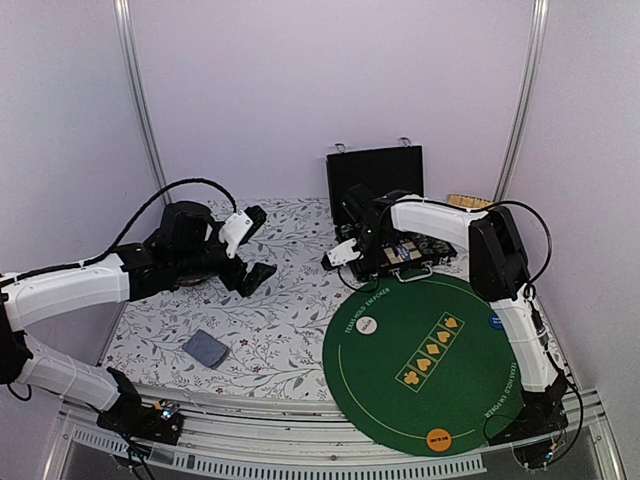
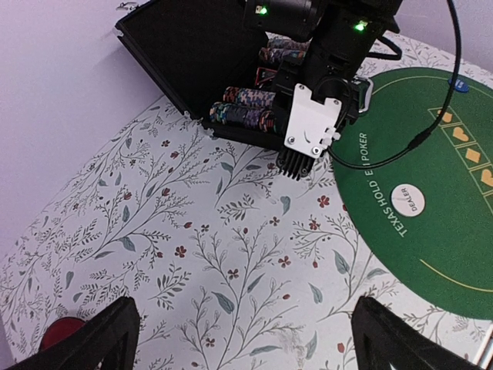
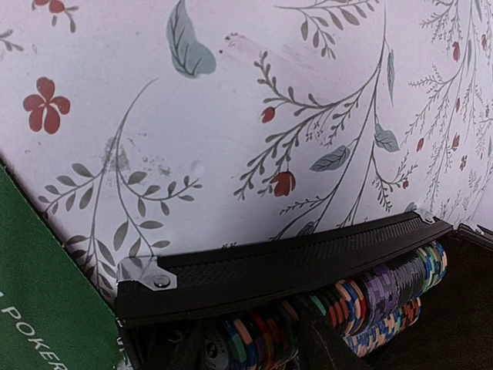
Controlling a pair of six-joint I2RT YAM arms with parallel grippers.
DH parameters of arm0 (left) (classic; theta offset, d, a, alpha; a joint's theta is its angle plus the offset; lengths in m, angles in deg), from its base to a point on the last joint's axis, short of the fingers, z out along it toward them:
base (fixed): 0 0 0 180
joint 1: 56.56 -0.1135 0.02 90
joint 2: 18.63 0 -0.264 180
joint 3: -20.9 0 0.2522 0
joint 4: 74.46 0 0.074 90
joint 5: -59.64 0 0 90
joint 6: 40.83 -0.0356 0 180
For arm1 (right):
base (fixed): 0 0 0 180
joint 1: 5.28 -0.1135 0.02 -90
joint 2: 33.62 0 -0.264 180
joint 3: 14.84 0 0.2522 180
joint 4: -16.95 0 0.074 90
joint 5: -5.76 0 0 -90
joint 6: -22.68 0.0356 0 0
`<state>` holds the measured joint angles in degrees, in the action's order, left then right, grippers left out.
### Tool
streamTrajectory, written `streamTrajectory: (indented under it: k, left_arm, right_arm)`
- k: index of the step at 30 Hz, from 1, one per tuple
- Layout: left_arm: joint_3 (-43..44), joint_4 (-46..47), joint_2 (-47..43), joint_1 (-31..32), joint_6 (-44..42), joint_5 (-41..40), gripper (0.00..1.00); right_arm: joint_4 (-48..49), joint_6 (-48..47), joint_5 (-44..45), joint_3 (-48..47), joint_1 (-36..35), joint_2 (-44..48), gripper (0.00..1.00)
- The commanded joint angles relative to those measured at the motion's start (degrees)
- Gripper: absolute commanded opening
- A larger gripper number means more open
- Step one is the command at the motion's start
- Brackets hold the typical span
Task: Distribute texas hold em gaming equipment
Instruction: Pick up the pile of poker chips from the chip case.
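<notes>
Top external: Found left gripper [image 1: 257, 245] hanging over the flowered cloth [image 1: 290, 330] at centre-left, jaws spread wide with nothing between them. Noted right gripper [image 1: 388, 257] reaching left and down into the open black case [image 1: 375, 172] at far centre, lid upright behind it; cannot tell its jaw state from this view. Logged green felt mat [image 1: 390, 420] at near right, its far edge just beside the case. Recorded white dealer disc [image 1: 367, 324] on the mat's left part, blue disc [image 1: 495, 320] at its right edge and orange disc [image 1: 438, 437] at its near edge. Noted card deck [image 1: 205, 347], blue-grey back up, alone on the cloth at near left, well apart from the mat. Noted woven basket [image 1: 468, 201] right of the case, by the far wall.

Left wrist: Saw own jaws at the lower corners, far apart, only cloth between. Saw rows of striped poker chips [image 2: 245, 108] lying on edge in the case tray, with the right gripper directly over them and a dark finger tip showing below its white housing. Spotted red round object [image 2: 60, 333] at the lower left edge, partly cut off.

Right wrist: Viewed the case wall running across the frame, chips packed in rows behind it. Made out dark jaw shapes low among the chips; cannot tell whether wide, narrow or closed on a chip.
</notes>
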<state>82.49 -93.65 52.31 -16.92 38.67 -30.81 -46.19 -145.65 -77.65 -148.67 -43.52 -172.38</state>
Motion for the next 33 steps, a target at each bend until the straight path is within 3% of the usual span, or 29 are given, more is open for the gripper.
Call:
streamTrajectory:
  k: [1,6,18,23,28,33]
  left_arm:
    - [-0.63,0.05,-1.24,-0.44,-0.6,0.21,0.98]
    - [-0.76,0.05,-1.49,-0.44,-1.07,-0.61,0.98]
    - [-0.72,-0.01,-1.59,-0.44,-1.25,-1.02,0.98]
    - [-0.73,-0.01,-1.51,-0.44,-1.18,-0.96,0.98]
    - [-0.66,0.01,-1.68,-0.46,-1.1,-0.8,0.98]
    - [-0.64,-0.02,-1.68,-0.44,-1.09,-0.79,0.98]
  right_arm:
    - [-7.79,-0.88,1.53,1.77,2.93,-6.16,0.38]
    - [-3.87,-1.66,-0.58,0.2,3.64,-8.49,0.34]
    - [7.98,-2.03,-5.27,-7.97,6.33,-13.59,0.36]
    - [3.86,-0.16,-6.93,-8.28,6.41,-12.09,0.42]
    - [0.06,2.66,-7.38,-4.85,6.42,-7.94,0.55]
    - [-0.6,4.3,-7.65,-4.88,6.51,-5.76,0.56]
